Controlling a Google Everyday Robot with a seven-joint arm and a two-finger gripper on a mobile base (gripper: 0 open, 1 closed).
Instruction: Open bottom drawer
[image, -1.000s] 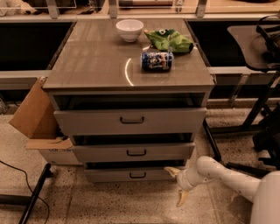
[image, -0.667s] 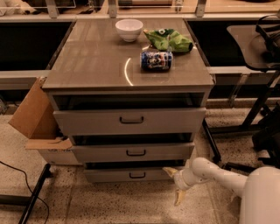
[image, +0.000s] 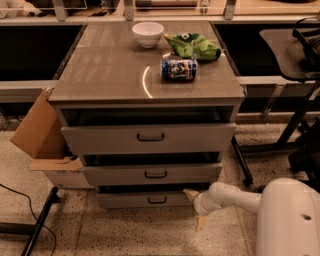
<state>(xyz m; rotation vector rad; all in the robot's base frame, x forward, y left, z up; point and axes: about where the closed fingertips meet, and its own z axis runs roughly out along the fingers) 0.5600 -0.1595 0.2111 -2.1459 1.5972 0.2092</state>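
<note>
The bottom drawer (image: 127, 200) is the lowest, smallest grey front of the cabinet, with a small black loop handle (image: 157, 200) at its centre. It stands slightly pulled out, with a dark gap above it. My gripper (image: 196, 209) is at the drawer's right end, low near the floor, on the white arm (image: 235, 197) that comes in from the lower right. One finger (image: 191, 194) touches the drawer's right corner and the other finger (image: 201, 222) points down toward the floor, spread wide apart. It holds nothing.
The middle drawer (image: 152, 173) and the top drawer (image: 148, 137) are above. On the cabinet top (image: 110, 70) are a white bowl (image: 148, 34), a green bag (image: 192, 46) and a blue can (image: 179, 69). A cardboard box (image: 42, 140) stands left, chair legs (image: 280, 140) right.
My arm has shifted left, bringing the gripper closer to the right end of the bottom drawer. The drawers have not visibly moved.
</note>
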